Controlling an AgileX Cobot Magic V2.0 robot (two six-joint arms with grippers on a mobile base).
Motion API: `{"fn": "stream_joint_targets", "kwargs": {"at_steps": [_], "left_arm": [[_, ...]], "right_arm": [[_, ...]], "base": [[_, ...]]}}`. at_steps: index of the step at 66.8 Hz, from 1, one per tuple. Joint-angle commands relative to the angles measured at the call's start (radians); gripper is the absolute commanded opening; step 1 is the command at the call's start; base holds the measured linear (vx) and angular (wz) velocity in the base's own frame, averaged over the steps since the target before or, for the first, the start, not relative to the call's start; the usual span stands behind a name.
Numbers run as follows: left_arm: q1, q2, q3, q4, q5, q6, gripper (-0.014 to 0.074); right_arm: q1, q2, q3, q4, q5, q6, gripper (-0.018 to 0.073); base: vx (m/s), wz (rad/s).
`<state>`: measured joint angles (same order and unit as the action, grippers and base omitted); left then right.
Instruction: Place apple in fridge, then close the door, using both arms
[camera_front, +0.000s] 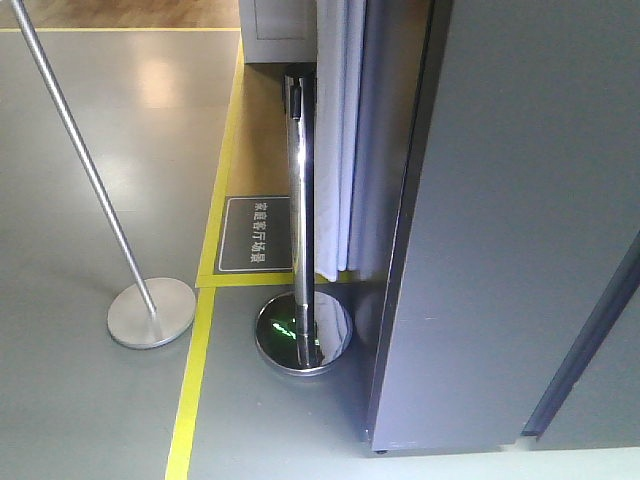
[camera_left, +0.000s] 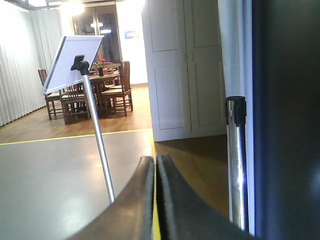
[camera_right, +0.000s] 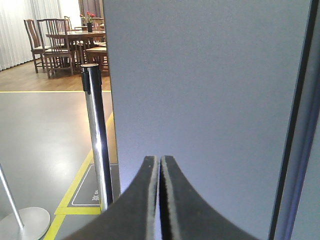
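Grey fridge (camera_front: 500, 220) side fills our right; chrome post (camera_front: 298, 220) stands near its edge; left pincer (camera_left: 155, 165) and right pincer (camera_right: 160, 165) are both pressed together, holding nothing.

The fridge (camera_front: 500, 220), a tall dark grey appliance, stands on the grey floor at the right of the front-facing view, its flat matte side panel running down to a small foot at the near bottom corner. In the right wrist view the same plain grey panel fills most of the frame. A dark vertical seam runs down its right edge.
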<state>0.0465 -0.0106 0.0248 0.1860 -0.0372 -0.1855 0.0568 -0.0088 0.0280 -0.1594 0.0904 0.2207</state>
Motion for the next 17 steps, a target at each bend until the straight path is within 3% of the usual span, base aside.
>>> {"fn": "stream_joint_targets", "kwargs": {"at_steps": [1, 17], "left_arm": [[-0.004, -0.016, -0.02, -0.002, -0.074, -0.006, -0.0008], [-0.004, -0.016, -0.02, -0.002, -0.074, -0.006, -0.0008]], "right_arm": [[-0.005, -0.01, 0.004, -0.005, -0.073, 0.003, -0.0003], [-0.005, -0.01, 0.004, -0.005, -0.069, 0.003, -0.0003]], "base": [[0.0, 0.0], [0.0, 0.0]]}}
